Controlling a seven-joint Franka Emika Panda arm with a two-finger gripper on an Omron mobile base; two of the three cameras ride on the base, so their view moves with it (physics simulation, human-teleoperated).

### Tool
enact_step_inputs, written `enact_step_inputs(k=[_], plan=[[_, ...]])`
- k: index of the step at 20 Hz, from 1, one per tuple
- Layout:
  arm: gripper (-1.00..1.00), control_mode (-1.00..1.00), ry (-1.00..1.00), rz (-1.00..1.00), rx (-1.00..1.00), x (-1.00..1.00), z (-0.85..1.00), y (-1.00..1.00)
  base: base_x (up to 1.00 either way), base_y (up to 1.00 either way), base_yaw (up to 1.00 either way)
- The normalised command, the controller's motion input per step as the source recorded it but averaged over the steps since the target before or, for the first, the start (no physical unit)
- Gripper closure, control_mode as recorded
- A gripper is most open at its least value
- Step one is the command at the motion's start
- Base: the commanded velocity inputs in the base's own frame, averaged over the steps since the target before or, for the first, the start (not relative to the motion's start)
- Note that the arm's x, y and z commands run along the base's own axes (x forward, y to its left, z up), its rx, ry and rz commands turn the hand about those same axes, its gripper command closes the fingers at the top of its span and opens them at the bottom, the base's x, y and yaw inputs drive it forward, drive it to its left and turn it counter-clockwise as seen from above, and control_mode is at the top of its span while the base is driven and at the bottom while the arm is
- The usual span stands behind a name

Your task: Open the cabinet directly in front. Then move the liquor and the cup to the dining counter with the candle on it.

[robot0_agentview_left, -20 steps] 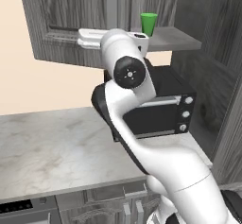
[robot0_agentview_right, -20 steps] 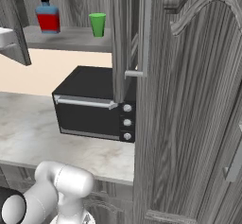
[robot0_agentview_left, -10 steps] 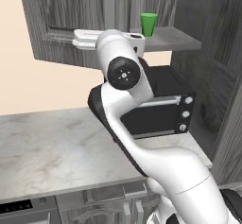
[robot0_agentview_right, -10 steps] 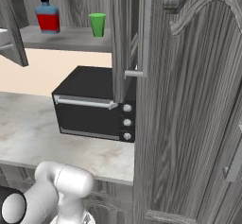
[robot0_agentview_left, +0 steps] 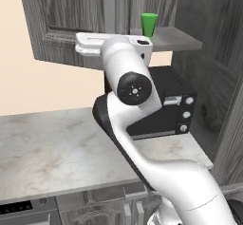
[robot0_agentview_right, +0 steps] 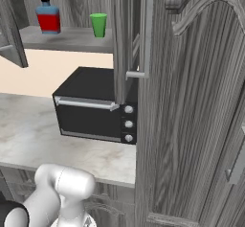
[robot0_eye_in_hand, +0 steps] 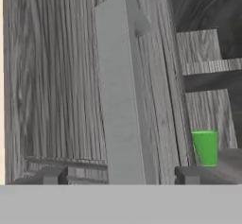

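green cup [robot0_eye_in_hand: 205, 147] sits right of the tool [robot0_eye_in_hand: 116, 173].

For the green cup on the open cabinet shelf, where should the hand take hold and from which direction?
Grip the green cup around its side wall near mid-height, coming in level from the open front of the cabinet shelf. It stands upright and tapers toward the base, so a horizontal pinch across the wall suits it. The liquor bottle stands apart to its left, leaving room for the fingers. The shelf sits high, so a top-down approach looks awkward.
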Motion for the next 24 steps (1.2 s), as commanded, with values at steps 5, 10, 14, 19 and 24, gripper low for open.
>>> enact_step_inputs(k=[5, 10, 14, 19, 24], plan=[[-1.00, -1.00, -0.25, 0.14, 0.00, -0.61, 0.00, -0.32, 0.00, 0.00, 0.00], [-1.00, -1.00, -0.20, 0.07, -0.04, -0.46, 0.04, -0.74, 0.00, 0.00, 0.00], [-1.00, -1.00, -0.16, 0.03, -0.10, -0.45, 0.12, -0.72, 0.00, 0.00, 0.00], [-1.00, -1.00, -0.06, 0.00, -0.13, -0.29, 0.14, -0.37, 0.00, 0.00, 0.00], [-1.00, -1.00, 0.00, -0.01, -0.15, -0.32, 0.12, -0.01, 0.00, 0.00, 0.00]])
